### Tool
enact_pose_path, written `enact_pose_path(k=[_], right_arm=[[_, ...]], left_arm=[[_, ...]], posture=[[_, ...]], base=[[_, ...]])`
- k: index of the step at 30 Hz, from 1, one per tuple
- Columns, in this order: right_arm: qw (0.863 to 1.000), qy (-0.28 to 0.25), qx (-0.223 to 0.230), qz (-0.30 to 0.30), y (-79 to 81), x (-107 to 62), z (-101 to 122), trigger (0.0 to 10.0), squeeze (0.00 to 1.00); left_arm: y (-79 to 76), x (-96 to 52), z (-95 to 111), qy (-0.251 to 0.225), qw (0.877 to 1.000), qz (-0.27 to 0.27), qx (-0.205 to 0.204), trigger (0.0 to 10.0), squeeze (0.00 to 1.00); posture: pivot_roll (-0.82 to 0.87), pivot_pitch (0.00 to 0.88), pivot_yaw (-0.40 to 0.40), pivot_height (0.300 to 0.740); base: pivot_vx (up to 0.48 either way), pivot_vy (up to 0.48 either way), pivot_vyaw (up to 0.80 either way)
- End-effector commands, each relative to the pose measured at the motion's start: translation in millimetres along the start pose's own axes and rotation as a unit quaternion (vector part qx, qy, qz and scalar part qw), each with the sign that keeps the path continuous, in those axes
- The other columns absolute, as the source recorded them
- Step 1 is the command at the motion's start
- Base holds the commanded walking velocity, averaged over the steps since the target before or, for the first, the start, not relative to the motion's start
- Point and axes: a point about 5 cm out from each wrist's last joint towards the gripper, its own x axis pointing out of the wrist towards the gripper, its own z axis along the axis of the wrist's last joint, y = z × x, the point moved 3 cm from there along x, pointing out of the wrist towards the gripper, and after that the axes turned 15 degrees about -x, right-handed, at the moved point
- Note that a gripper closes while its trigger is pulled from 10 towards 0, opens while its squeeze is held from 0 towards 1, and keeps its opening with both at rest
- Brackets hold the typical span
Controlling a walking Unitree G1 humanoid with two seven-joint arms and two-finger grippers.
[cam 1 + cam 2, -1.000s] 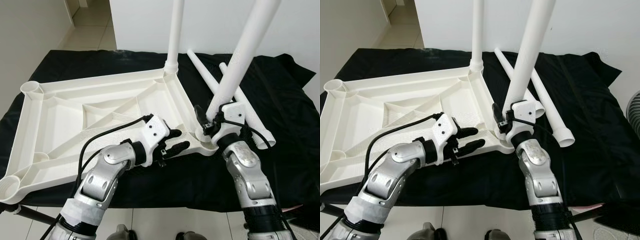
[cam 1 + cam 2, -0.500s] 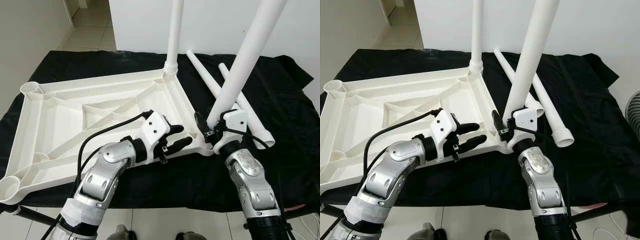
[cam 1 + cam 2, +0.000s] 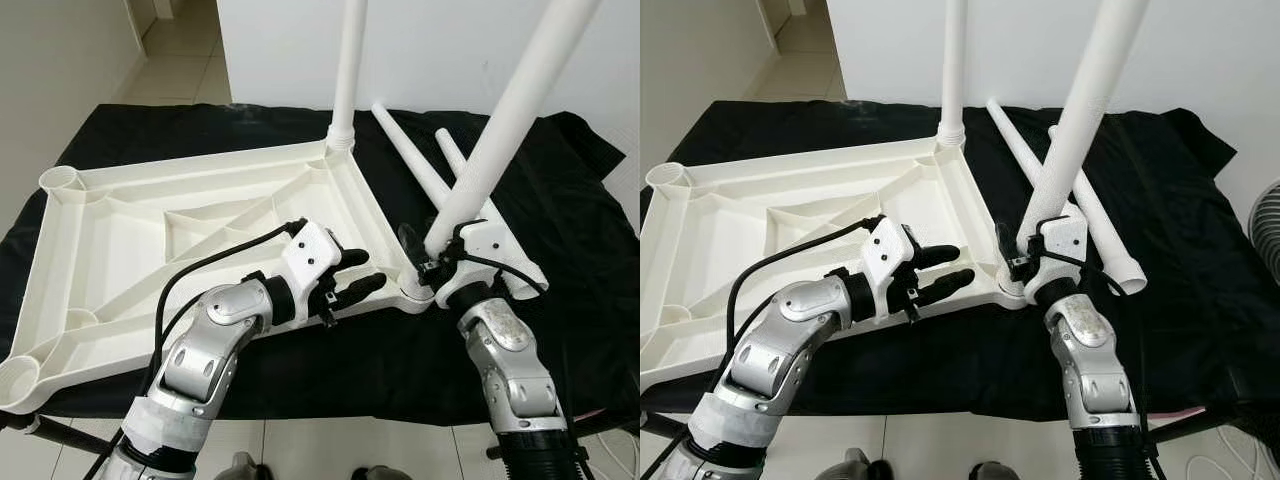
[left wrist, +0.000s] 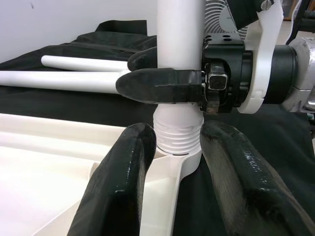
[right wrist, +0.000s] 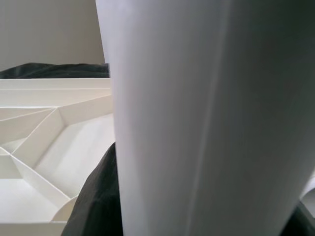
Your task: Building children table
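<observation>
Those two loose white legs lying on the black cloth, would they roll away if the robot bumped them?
Probably. The loose legs are smooth round tubes, so a sideways nudge could roll them, though the soft cloth may slow them. They look stiff, hollow and light.

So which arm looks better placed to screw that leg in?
The right: its tool already grips the leg just above the corner socket. The left tool hovers open above the tabletop.

There were four white legs: two stood upright [image 3: 349,70] [image 3: 510,110], two lay loose [image 3: 410,155] [image 3: 500,230]. One tabletop [image 3: 130,250], one black cloth [image 3: 590,290].
</observation>
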Motion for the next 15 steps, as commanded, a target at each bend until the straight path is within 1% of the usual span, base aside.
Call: enact_pose_path(k=[1, 7, 9, 12, 13, 15], right_arm=[[0.999, 0.038, 0.006, 0.005, 1.7, -1.7, -17, 10.0, 0.0], [0.999, 0.035, 0.012, 0.02, 6.1, 3.1, -18, 10.0, 0.0], [0.999, 0.028, 0.009, 0.027, 8.3, 1.6, -16, 10.0, 0.0], [0.998, 0.006, -0.021, 0.062, 19.2, -9.3, -15, 10.0, 0.0], [0.998, 0.006, -0.021, 0.062, 19.2, -9.3, -15, 10.0, 0.0], [0.996, -0.001, -0.029, 0.08, 25.1, -15.3, -16, 10.0, 0.0]], left_arm=[[4.9, -0.9, 4, -0.009, 0.999, 0.033, 0.006, 10.0, 0.0], [6.0, 0.1, 6, -0.007, 0.999, 0.033, 0.01, 10.0, 0.0], [6.8, -0.3, 6, -0.007, 0.999, 0.035, 0.011, 10.0, 0.0], [8.2, -1.5, 7, -0.009, 0.999, 0.039, 0.011, 10.0, 0.0], [8.2, -1.5, 7, -0.009, 0.999, 0.039, 0.011, 10.0, 0.0], [7.8, -1.6, 7, -0.009, 0.999, 0.038, 0.011, 10.0, 0.0]], posture=[[-0.11, 0.085, 0.03, 0.74], [-0.11, 0.083, 0.027, 0.74], [-0.11, 0.083, 0.027, 0.74], [-0.11, 0.086, 0.031, 0.74], [-0.11, 0.086, 0.031, 0.74], [-0.11, 0.086, 0.031, 0.74]], base=[[0.0, 0.0, 0.0], [0.0, 0.0, 0.0], [0.0, 0.0, 0.0], [0.0, 0.0, 0.0], [0.0, 0.0, 0.0], [0.0, 0.0, 0.0]])
